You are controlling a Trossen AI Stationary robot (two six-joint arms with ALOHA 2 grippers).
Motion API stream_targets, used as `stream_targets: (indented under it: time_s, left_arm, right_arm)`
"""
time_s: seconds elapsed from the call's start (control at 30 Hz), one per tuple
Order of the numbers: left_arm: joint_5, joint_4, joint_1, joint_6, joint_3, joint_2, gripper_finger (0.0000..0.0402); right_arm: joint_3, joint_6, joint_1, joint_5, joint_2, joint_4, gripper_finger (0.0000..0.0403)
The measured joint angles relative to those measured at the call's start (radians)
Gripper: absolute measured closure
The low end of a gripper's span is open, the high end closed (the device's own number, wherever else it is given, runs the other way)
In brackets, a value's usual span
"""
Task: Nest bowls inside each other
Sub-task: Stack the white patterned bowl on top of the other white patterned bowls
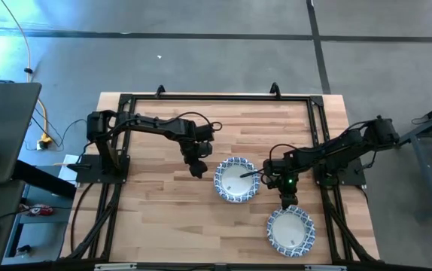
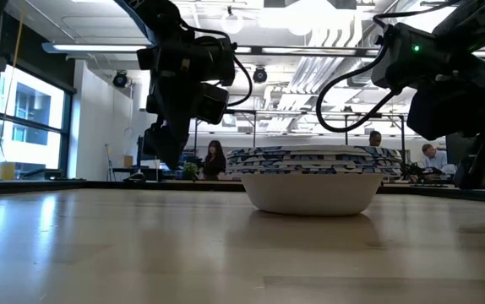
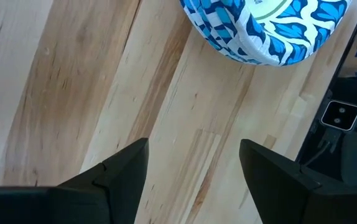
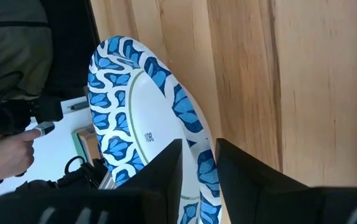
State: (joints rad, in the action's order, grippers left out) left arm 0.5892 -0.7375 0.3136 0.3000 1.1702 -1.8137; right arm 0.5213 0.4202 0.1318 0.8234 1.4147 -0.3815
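front bowl (image 4: 135, 155) rim partly hidden between right tool (image 4: 198, 163) fingers

Two sets of bowls on the wooden table, both right of centre. The middle one (image 1: 238, 179) is a nested stack, white inside with blue-and-white leaf-patterned rims, sitting upright; from table height several rims show layered one on another (how many is hard to count). The other bowl (image 1: 290, 229) lies toward the front right corner, apart from the stack, same pattern, with its rim between two dark fingers in the right wrist view.
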Motion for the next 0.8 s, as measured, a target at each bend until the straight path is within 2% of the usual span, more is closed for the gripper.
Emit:
stream_targets:
  time_s: [0.17,0.47,0.8]
  left_arm:
    - [-0.022,0.000,0.002,0.000,0.000,0.000,0.0161]
    - [-0.030,0.000,0.017,-0.001,0.000,0.000,0.0161]
    - [-0.029,-0.002,0.016,-0.016,0.000,0.000,0.0160]
  right_arm:
    - [0.000,-0.002,0.000,0.000,0.000,-0.001,0.0330]
    - [0.000,-0.002,0.000,0.001,0.000,-0.001,0.0386]
    - [0.000,0.008,0.000,0.003,0.000,-0.001,0.0391]
